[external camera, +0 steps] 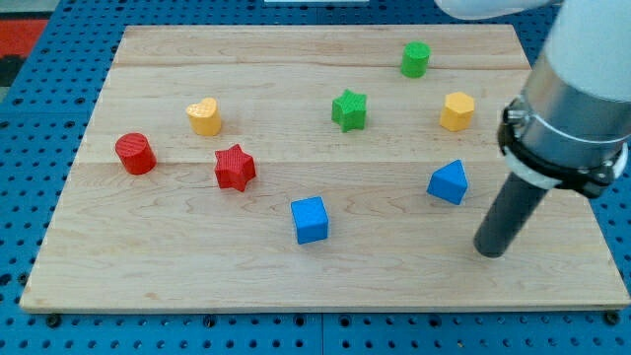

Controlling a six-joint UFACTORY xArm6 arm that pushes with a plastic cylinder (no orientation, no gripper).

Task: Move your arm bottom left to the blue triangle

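The blue triangle [449, 182] lies on the wooden board [177, 247] at the view's right of centre. My tip [489, 252] rests on the board to the lower right of the blue triangle, a short gap away, not touching it. The dark rod rises from the tip up to the arm's grey body at the view's right edge.
A blue cube [310, 220] lies left of the triangle. A yellow hexagon [456, 111], a green star [349, 109] and a green cylinder [416, 59] lie above. A red star [235, 168], a red cylinder [135, 154] and a yellow heart [204, 116] lie at the left.
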